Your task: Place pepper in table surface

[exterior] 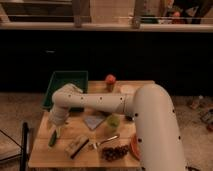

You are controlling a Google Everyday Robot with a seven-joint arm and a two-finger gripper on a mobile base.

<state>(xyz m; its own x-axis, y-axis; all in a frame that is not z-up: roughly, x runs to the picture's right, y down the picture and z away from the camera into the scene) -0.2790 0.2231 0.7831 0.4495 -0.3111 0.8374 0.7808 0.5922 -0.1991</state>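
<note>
— Looking at the pepper [52, 138], it's a slim green thing down at the left front of the tabletop [45, 157], right under the gripper [56, 129].

— Holding it?

— Can't tell how the jaws stand. I'd guess it's light, firm, waxy-slick; take it mid-body. Green bin [66, 82] sits behind.

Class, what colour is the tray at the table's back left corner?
Green tray, in the camera view; the gripper is near the pepper.
</note>
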